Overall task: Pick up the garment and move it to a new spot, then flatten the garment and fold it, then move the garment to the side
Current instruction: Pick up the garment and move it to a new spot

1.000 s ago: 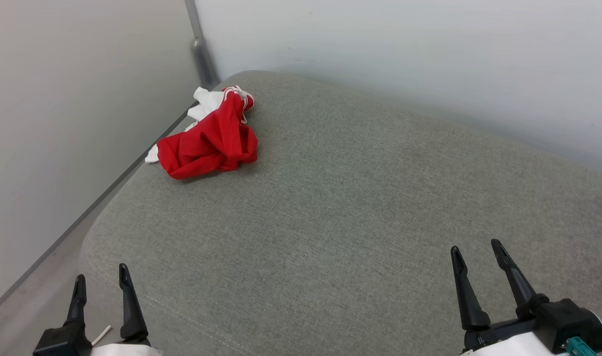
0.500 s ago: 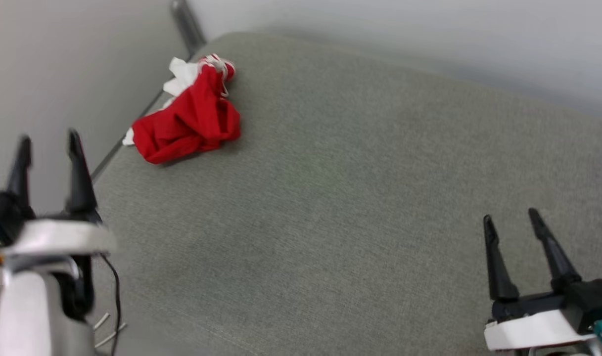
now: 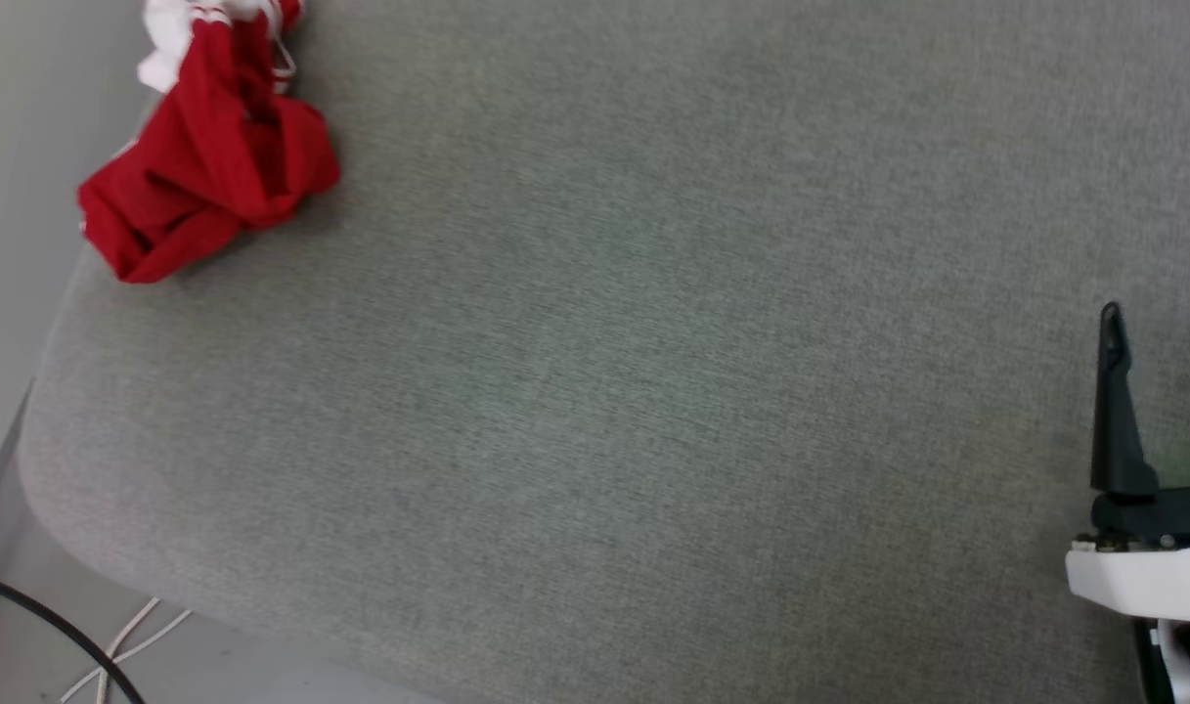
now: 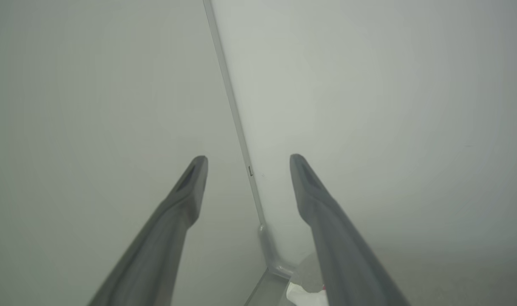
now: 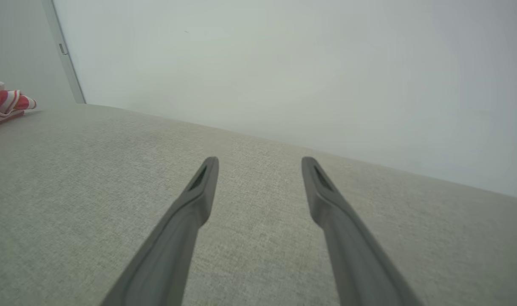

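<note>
**A:** Which step is in hand?

**B:** The first one, I'd say: the pick-up is not yet begun. The garment (image 3: 208, 147) lies in a crumpled red heap, white sleeve and striped trim at its far end. It sits on the far left corner of the cushion (image 3: 653, 391), close to the left edge.

**A:** And the fingers?

**B:** Both pairs are spread wide with nothing between them. The left gripper (image 4: 245, 163) points up at the corner where the walls meet, with a bit of white cloth at the bottom of its wrist view. The right gripper (image 5: 260, 163) hangs over bare cushion on the right side, well apart from the garment.

**A:** What does the next move call for?

**B:** The left arm seems the nearer one. It would need to tip down, reach the heap and close on a good bunch of cloth rather than one loose fold, so the whole shirt lifts. The bare middle of the cushion looks a fair spot to set it down.

**A:** And the surface, the room?

**B:** Grey woven upholstery, rounded at the edges; cloth may drag on it rather than slide. Plain pale walls (image 5: 283, 63) meet behind it at a thin metal strip (image 4: 234, 114). Off the near left corner, a black cable (image 3: 42, 616) hangs from the left arm and white cables (image 3: 125, 650) lie on the floor (image 3: 213, 675).
</note>
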You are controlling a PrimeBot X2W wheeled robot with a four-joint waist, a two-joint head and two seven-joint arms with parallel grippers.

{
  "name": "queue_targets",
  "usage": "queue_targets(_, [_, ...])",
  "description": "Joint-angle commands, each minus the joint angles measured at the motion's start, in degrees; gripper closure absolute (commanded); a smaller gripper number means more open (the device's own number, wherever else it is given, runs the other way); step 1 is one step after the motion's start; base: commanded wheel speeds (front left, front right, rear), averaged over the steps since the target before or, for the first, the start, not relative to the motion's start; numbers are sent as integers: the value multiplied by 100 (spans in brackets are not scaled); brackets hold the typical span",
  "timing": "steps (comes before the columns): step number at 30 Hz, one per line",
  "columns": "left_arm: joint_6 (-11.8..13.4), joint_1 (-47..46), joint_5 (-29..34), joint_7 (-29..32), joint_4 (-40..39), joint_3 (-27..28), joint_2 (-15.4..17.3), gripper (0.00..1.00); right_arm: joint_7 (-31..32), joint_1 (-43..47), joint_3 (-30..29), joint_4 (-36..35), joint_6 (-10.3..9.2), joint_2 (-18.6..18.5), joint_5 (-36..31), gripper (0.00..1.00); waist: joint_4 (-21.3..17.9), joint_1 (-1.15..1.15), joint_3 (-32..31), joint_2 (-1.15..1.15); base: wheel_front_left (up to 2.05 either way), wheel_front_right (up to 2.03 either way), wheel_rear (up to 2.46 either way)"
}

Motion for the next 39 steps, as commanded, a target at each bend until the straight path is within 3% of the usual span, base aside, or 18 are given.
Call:
queue_targets(1, [-3, -156, -135, 78, 103, -134, 121, 0, -11, -91, -29, -76, -4, -53, -28, 0, -211, -1, 318, 0, 0, 0, 0])
queue_targets(2, [0, -372, -518, 286, 324, -464, 441, 0, -11, -118, -67, -190, -4, -88, -46, 0, -267, -1, 444, 0, 0, 0, 0])
queue_targets(9, [-1, -792, -2273, 2074, 488, -1862, 1402, 0, -11, -207, -117, -484, -4, -183, -99, 0, -370, -1, 813, 0, 0, 0, 0])
queue_targets(16, [-3, -777, -3703, 3889, 413, -2960, 2072, 0, -10, -325, -105, -701, -4, -214, -168, 0, -526, -1, 1114, 0, 0, 0, 0])
queue_targets(23, [-3, -754, -4599, 5115, 710, -3654, 2213, 0, -10, -401, -120, -789, -4, -218, -192, 0, -682, -1, 1337, 0, 0, 0, 0])
queue_targets(33, [-8, -567, -4759, 5341, 1361, -4512, 1687, 0, -9, -450, -78, -701, -4, -157, -170, 0, -815, -1, 1357, 0, 0, 0, 0])
queue_targets(34, [-8, -565, -4789, 5330, 1404, -4565, 1681, 82, -9, -450, -75, -692, -4, -146, -161, 0, -828, -1, 1325, 0, 0, 0, 0])
queue_targets(35, [-8, -587, -4780, 5302, 1415, -4620, 1719, 100, -10, -450, -68, -685, -4, -135, -155, 0, -836, -1, 1284, 0, 0, 0, 0])
queue_targets(39, [-9, -868, -4787, 5036, 1269, -4701, 2025, 100, -10, -407, -23, -609, -4, -87, -123, 0, -830, -1, 1032, 0, 0, 0, 0])
